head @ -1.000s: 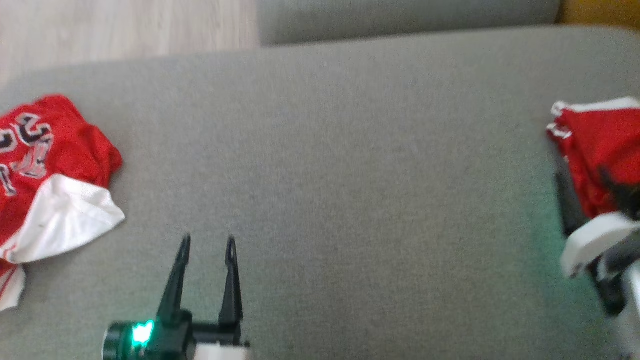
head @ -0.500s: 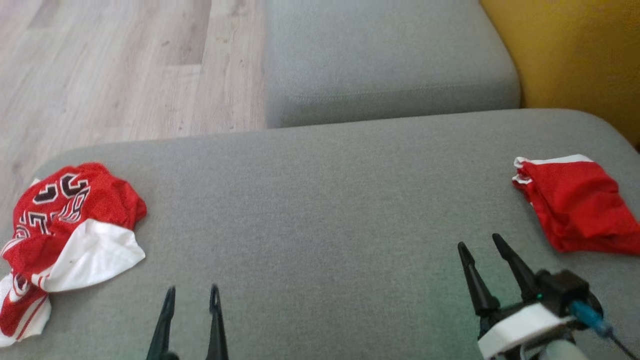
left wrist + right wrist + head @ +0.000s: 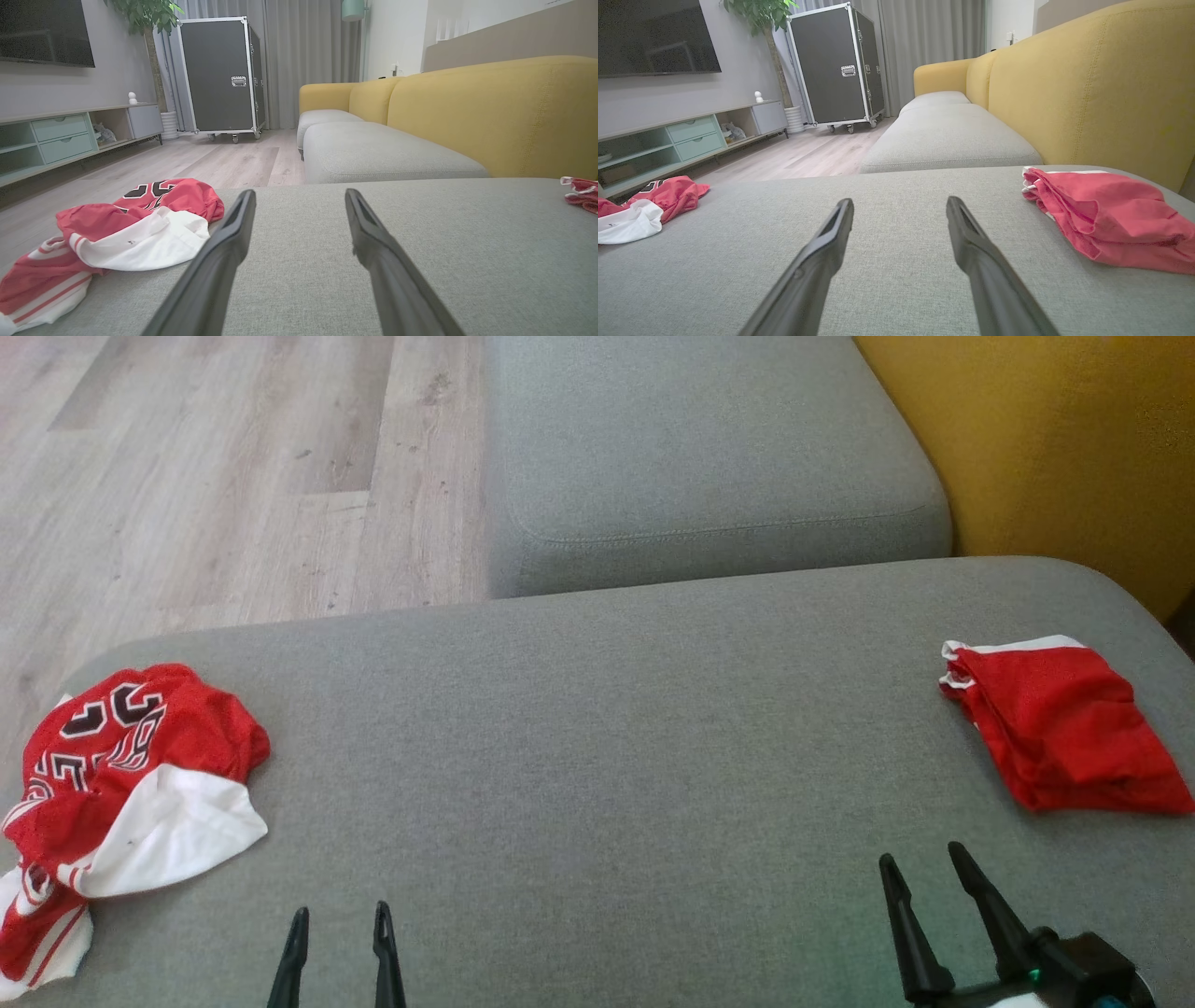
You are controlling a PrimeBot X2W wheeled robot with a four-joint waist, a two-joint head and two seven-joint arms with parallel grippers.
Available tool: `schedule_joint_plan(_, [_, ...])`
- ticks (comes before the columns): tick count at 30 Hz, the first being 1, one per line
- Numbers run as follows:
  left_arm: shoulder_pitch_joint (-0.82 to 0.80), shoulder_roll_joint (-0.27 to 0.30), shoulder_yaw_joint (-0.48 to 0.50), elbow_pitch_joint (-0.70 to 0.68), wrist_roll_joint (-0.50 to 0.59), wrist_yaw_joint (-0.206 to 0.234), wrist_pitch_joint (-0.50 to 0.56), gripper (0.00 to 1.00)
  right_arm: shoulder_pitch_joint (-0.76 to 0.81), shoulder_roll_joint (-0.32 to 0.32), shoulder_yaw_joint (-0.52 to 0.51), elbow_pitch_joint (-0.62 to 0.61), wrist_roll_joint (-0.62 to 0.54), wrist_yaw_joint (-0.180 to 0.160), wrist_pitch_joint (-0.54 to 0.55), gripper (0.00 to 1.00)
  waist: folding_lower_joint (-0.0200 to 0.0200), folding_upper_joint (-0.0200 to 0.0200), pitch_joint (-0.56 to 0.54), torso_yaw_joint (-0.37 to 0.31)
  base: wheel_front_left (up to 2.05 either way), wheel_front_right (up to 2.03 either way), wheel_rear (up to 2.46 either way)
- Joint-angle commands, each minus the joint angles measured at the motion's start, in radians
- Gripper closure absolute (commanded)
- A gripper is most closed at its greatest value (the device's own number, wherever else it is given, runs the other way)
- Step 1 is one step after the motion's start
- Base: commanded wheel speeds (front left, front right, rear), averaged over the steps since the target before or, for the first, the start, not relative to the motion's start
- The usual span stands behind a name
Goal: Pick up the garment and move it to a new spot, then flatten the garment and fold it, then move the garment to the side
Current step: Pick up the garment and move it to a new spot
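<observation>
Now the right claw (image 3: 920, 855) has drawn back from the folded garment (image 3: 1060, 728), which lies at the cushion's (image 3: 597, 737) right end. It and the left claw (image 3: 340, 909) hang apart, empty. That piece looks finished; the crumpled jersey (image 3: 131, 756) at left likely comes next.

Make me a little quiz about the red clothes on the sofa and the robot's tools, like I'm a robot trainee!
1. True or false: the crumpled jersey and the folded red garment lie touching each other on the grey cushion.
2. The sofa back is: A) blue, B) yellow, C) green.
3. Fill in: the left tool and the right tool both stand ____, holding nothing.

Key: 1 false, they lie at opposite ends; 2 B; 3 open.
</observation>
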Motion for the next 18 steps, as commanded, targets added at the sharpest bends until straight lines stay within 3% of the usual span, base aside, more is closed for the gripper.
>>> schedule_joint_plan(1, [-0.042,-0.006,0.040,-0.037,-0.001,0.005,-0.005,0.00,-0.034,-0.004,0.013,-0.035,-0.009,-0.001,-0.012,0.00,0.0000,-0.0001,0.001,-0.001,0.00,0.00,0.00])
schedule_joint_plan(18, [-0.044,-0.006,0.033,-0.026,0.007,-0.002,-0.005,0.00,-0.030,0.005,0.000,-0.024,-0.020,-0.001,-0.012,0.00,0.0000,-0.0001,0.007,0.003,0.00,0.00,0.00])
